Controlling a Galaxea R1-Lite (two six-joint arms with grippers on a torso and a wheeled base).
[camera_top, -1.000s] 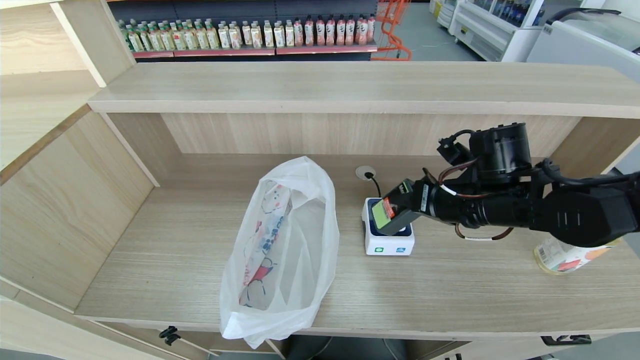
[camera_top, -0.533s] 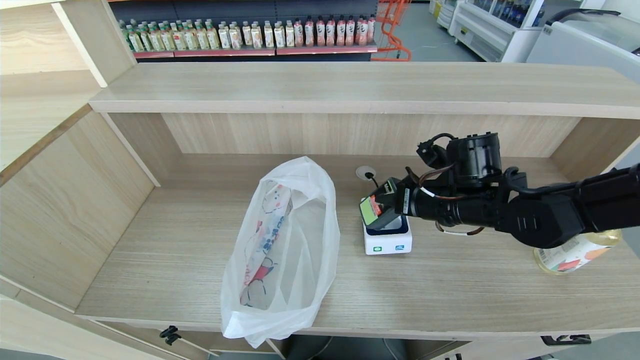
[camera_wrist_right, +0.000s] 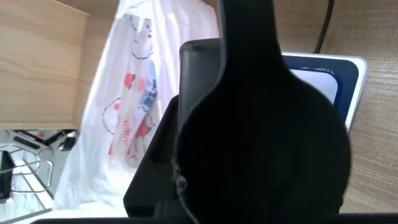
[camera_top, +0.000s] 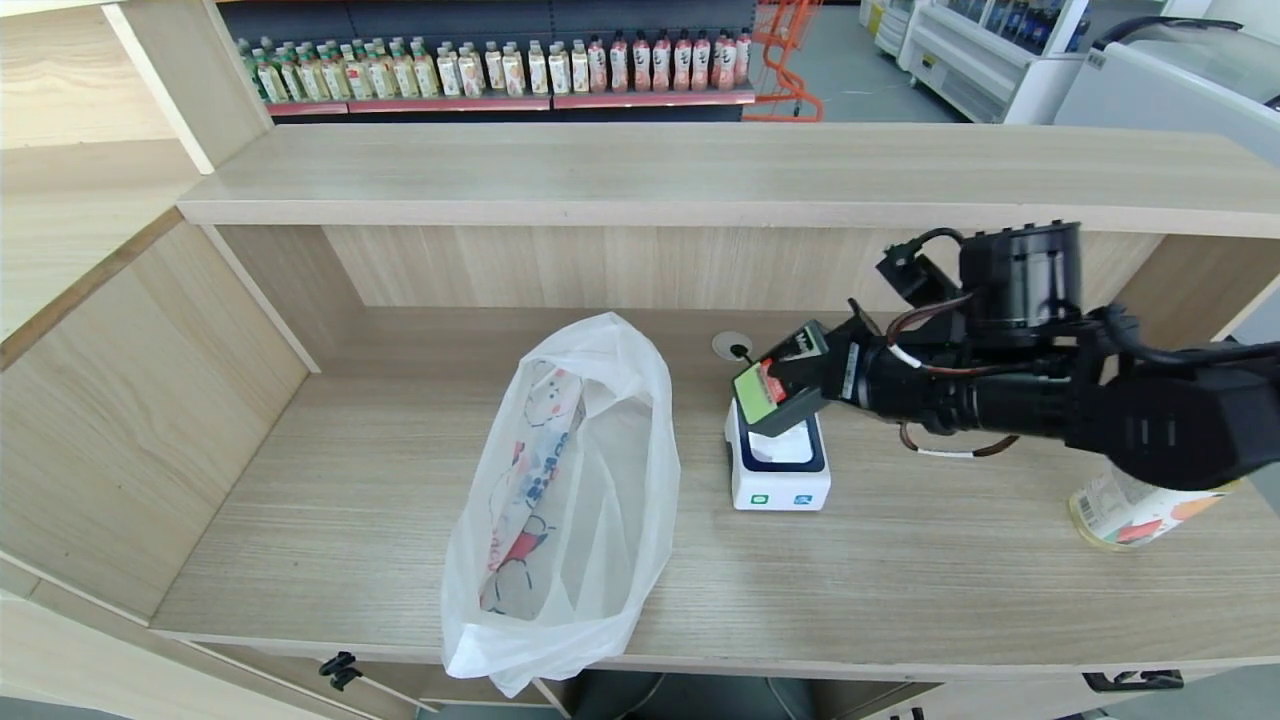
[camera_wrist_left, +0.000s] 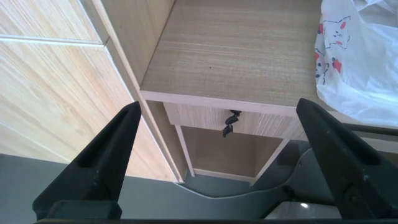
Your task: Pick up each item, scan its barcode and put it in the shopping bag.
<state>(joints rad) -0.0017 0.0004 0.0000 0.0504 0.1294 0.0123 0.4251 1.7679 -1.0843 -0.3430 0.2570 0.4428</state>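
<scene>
Pale wood-grain tabletop, recessed under a raised back ledge.

- Right hand: clamped on a small box with dark sides and a green-and-red label. The box is tilted, label face turned toward the bag side, and held in the air just above the back part of the scanner – I see no contact between them.
- Scanner: white block with a dark-framed top window, standing about mid-tabletop, somewhat toward the back edge. A black cable runs from it to a round grommet near the back edge.
- Shopping bag: thin white plastic, lying just beside the scanner on its left. Its mouth gapes upward; one end droops over the front edge. A cartoon print shows on the plastic.
- Jar: near the right edge, upright as far as I can tell, mostly hidden behind the right arm.
- Left hand: fingers spread wide, nothing between them, held off the front edge by the left corner of the tabletop – a black drawer handle sits under that edge.
</scene>
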